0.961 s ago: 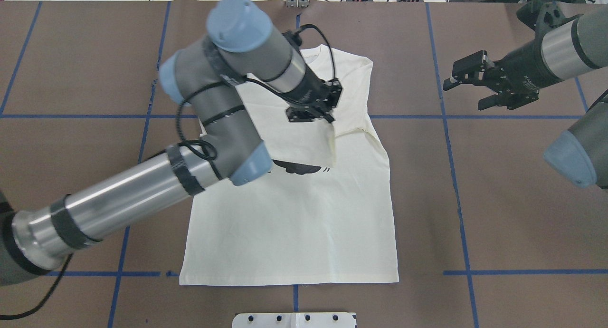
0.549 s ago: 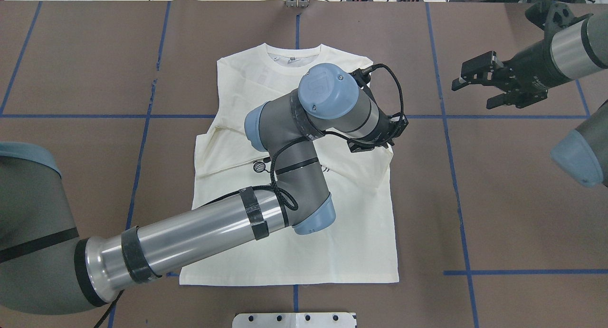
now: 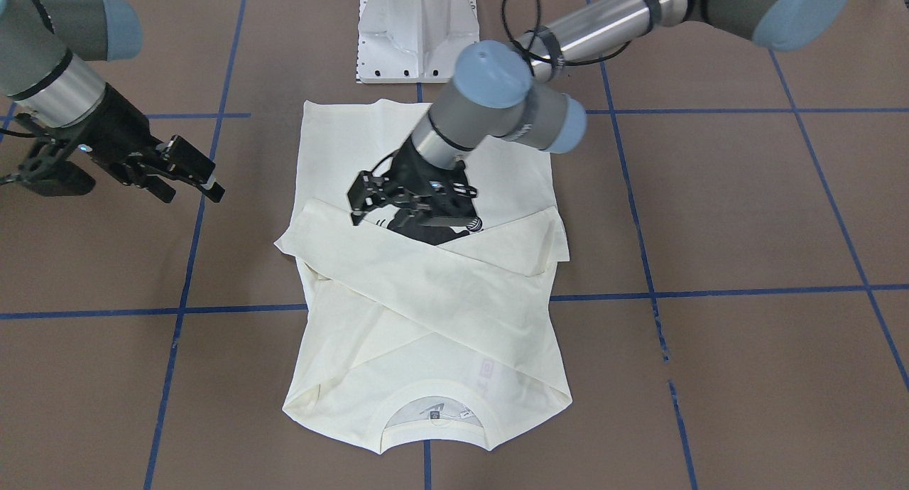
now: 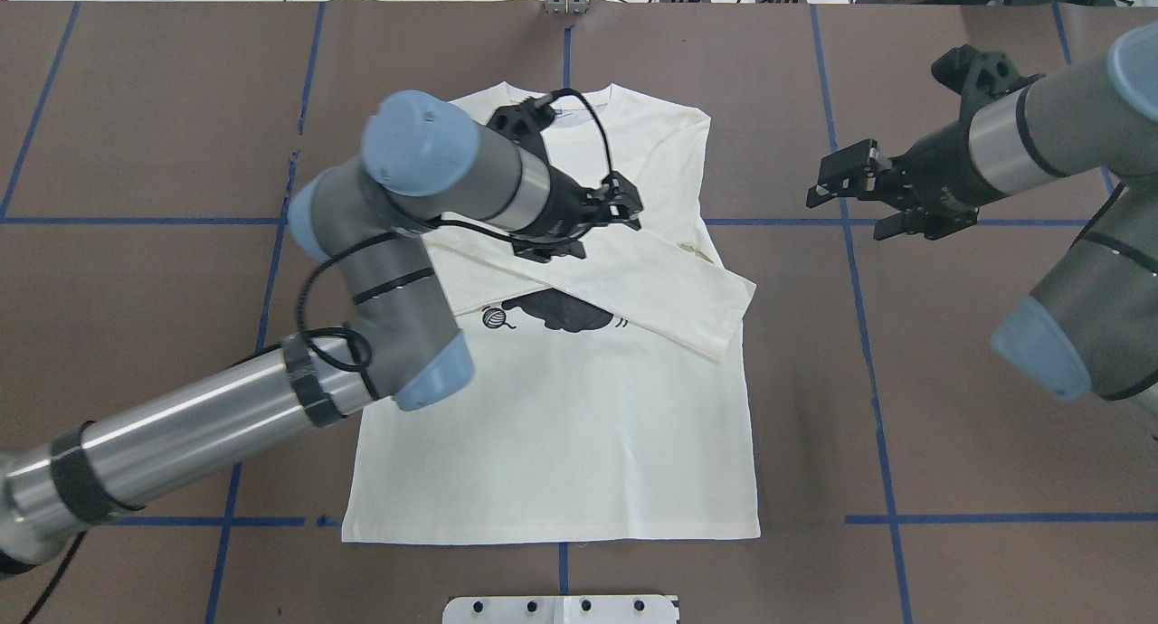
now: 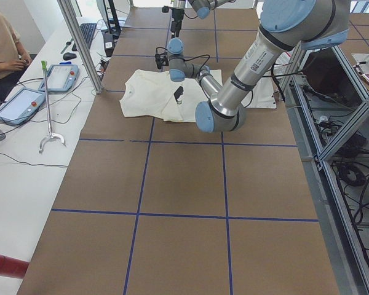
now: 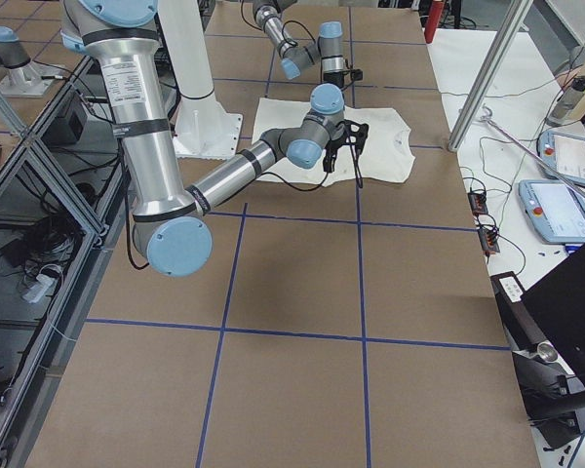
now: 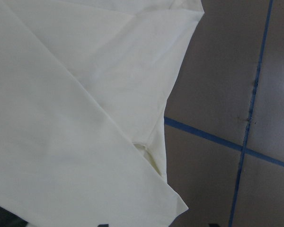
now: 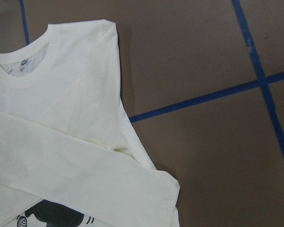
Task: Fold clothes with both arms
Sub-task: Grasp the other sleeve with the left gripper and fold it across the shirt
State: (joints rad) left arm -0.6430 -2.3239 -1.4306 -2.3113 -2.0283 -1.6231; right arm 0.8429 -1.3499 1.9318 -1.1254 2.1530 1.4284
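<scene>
The cream long-sleeved shirt (image 4: 561,425) lies flat on the brown table, collar away from the robot, print side up. Both sleeves are folded across the chest; the top sleeve (image 4: 688,303) runs out past the shirt's right edge. Part of the black cat print (image 4: 552,312) shows below the sleeves. My left gripper (image 4: 602,226) hovers open over the crossed sleeves, nothing between its fingers (image 3: 362,199). Over bare table to the right of the shirt (image 3: 426,312), my right gripper (image 4: 846,203) is open and empty (image 3: 206,177). Both wrist views look down on the folded sleeves (image 7: 61,118) (image 8: 61,142).
Blue tape lines (image 4: 995,518) grid the table. The white pedestal base (image 3: 415,32) stands at the robot's edge, just behind the shirt's hem. In the exterior left view a person (image 5: 0,55) sits at a side bench with pendants (image 5: 24,101) and a metal post.
My left gripper carried the sleeve across to the shirt's right edge, let it go and drew back over the chest. My right gripper moved slightly toward the shirt.
</scene>
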